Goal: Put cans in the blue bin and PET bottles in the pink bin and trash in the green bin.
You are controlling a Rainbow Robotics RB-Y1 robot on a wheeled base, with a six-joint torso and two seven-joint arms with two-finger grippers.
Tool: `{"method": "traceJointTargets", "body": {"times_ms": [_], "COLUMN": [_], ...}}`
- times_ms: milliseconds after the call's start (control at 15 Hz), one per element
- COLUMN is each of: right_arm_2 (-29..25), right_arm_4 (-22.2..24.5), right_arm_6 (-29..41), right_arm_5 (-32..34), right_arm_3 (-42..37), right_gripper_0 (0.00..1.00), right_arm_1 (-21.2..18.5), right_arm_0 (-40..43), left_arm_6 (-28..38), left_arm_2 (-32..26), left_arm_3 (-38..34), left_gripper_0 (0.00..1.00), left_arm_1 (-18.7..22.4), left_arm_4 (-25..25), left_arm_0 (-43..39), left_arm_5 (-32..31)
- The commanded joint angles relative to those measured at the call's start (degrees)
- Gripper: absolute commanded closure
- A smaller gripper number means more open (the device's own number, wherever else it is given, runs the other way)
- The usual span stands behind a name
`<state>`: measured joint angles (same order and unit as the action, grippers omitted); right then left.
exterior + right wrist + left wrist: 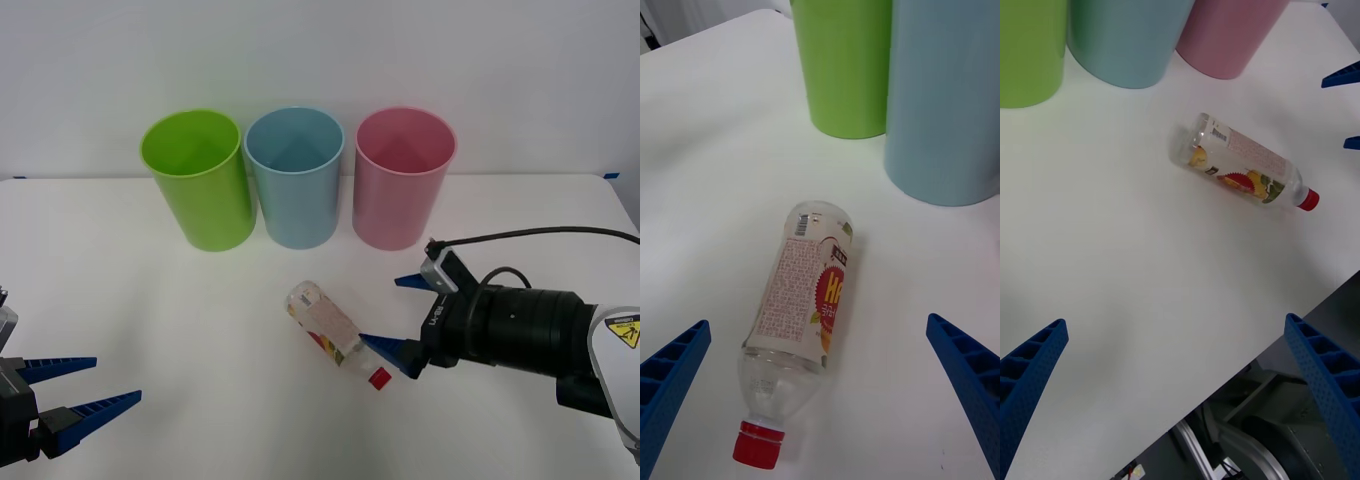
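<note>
Table point(150, 320): white, matte, smooth; far edge meets a pale wall, near edge visible in the left wrist view.

Green bin point(198, 180), blue bin point(295, 176), pink bin point(402, 177): round, tapered plastic cups, mouths open upward, upright in a row along the far side, green at the left, blue in the middle, pink at the right. Green and blue nearly touch; a narrow gap separates blue from pink.

Bottle point(327, 325): small clear plastic, red cap point(379, 378), pale printed label with red-orange fruit. Lies on its side on bare table in front of the blue and pink bins, well apart from them. Long axis runs diagonally: base toward the blue bin, cap toward the near right. Open table on its left and near sides.

Right gripper point(404, 319): blue ribbed fingers spread wide, holding nothing, just right of the bottle's cap end; the lower finger point(390, 352) lies close by the neck, whether touching cannot be told.

Left gripper point(85, 385): fingers spread, holding nothing, at the near left corner, well apart from the bottle.
</note>
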<state>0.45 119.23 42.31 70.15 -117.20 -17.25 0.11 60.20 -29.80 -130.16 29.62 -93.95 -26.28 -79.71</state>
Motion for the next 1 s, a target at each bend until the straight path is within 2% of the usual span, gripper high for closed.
{"method": "traceJointTargets", "body": {"times_ms": [67,333,533,733,1000], "right_arm_2": [2.63,7.11,11.51,12.83,13.26], "right_arm_4": [5.66,15.06,21.74,23.32,32.64], "right_arm_6": [3.31,6.91,13.24,15.88,16.31], "right_arm_5": [-0.01,-0.8,-2.74,-4.23,-4.93], "right_arm_3": [-2.77,-4.53,-4.62,-4.62,-4.53], "right_gripper_0": [0.0,0.0,0.0,0.0,0.0], "right_arm_1": [0.02,0.46,0.46,0.99,6.17], "right_arm_0": [0.06,0.06,0.24,0.94,1.91], "left_arm_6": [0.0,0.0,0.0,0.0,0.0], "left_arm_2": [0.0,0.0,0.0,0.0,0.0], "left_arm_3": [-0.01,-0.01,-0.01,-0.01,-0.01], "left_gripper_0": [0.0,0.0,0.0,0.0,0.0], "left_arm_1": [0.0,0.0,0.0,0.0,0.0], "left_arm_4": [0.0,0.0,0.0,0.0,0.0], "left_arm_0": [0.0,0.0,0.0,0.0,0.0], "left_arm_5": [-0.01,-0.01,-0.01,-0.01,-0.01]}}
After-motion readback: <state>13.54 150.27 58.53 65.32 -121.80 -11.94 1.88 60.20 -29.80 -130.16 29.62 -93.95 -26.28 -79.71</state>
